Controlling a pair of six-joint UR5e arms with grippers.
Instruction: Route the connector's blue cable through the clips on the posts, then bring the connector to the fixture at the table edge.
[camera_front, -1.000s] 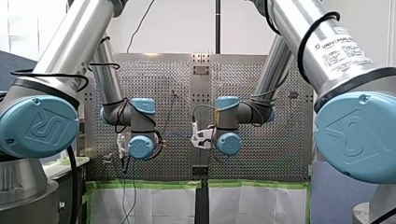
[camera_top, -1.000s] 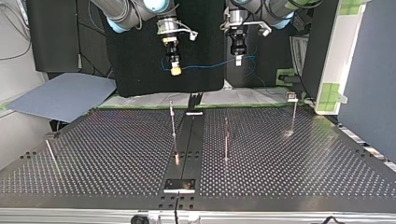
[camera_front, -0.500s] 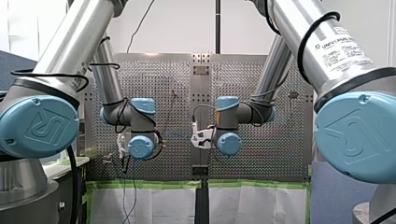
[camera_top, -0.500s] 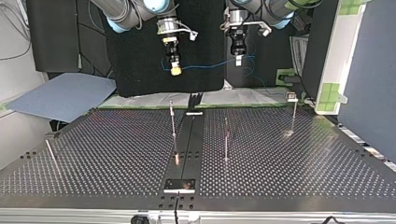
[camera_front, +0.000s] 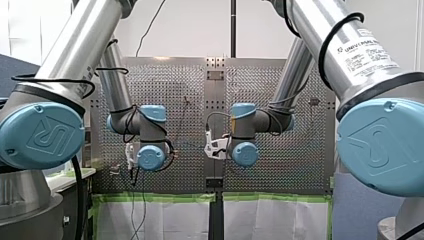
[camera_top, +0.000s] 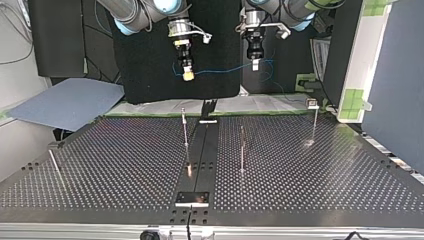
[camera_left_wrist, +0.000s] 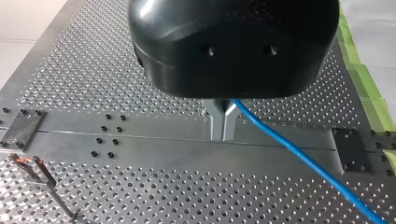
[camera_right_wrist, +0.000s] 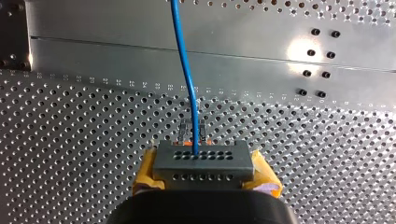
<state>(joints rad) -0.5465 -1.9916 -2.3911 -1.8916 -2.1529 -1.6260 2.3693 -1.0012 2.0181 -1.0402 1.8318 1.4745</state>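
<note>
In the top view both arms hang high above the far edge of the perforated table (camera_top: 125, 165). My right gripper (camera_top: 188, 75), at that view's left, shows yellow pads (camera_right_wrist: 264, 175) in the right wrist view and is shut on the grey connector (camera_right_wrist: 201, 161). The blue cable (camera_right_wrist: 186, 70) leaves the connector's face and runs across (camera_top: 225, 69) to my left gripper (camera_top: 255, 64). In the left wrist view, its metal fingers (camera_left_wrist: 215, 122) are shut on the cable (camera_left_wrist: 303, 158), which trails off beside them. The front view hides both grippers behind the wrists.
Thin posts stand on the table: one at the middle left (camera_top: 185, 127), one at the middle right (camera_top: 242, 150), one with a clip at the far right (camera_top: 314, 117), and a leaning one at the left edge (camera_top: 54, 162). A small plate (camera_top: 192, 198) lies by the near edge.
</note>
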